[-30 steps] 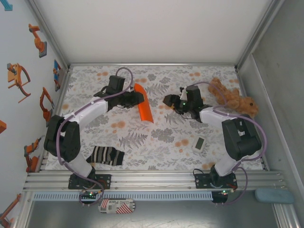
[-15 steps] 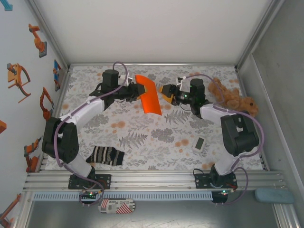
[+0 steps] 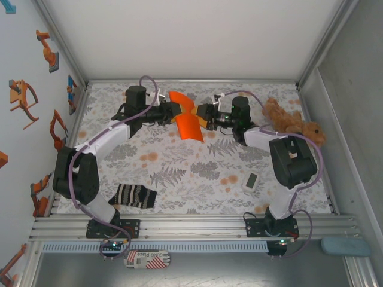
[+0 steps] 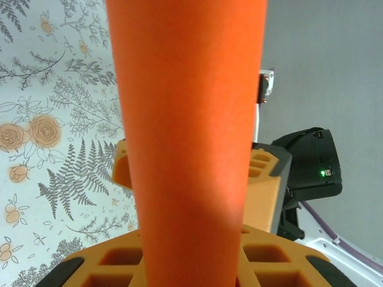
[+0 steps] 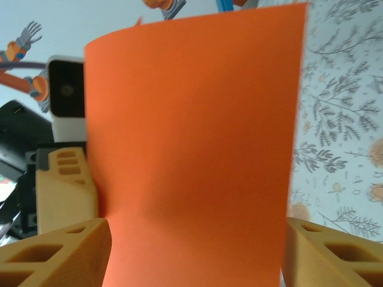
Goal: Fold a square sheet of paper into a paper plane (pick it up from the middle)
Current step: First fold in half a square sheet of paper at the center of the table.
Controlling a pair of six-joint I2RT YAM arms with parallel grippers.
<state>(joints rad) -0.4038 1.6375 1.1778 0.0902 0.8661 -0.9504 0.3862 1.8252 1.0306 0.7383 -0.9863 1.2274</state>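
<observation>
Just left of the brown plush toy, pinches the curved, thin bright orange square sheet of paper aloft in the left gripper and straddles its other edge with the wide-spread right gripper, probably to share the fold.

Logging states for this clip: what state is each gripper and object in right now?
square sheet of paper: held in the air, bowed.
left gripper: shut on the square sheet of paper.
right gripper: open, fingers either side of the sheet.
sock: lying flat, untouched.
plush toy: lying loose, untouched.
</observation>
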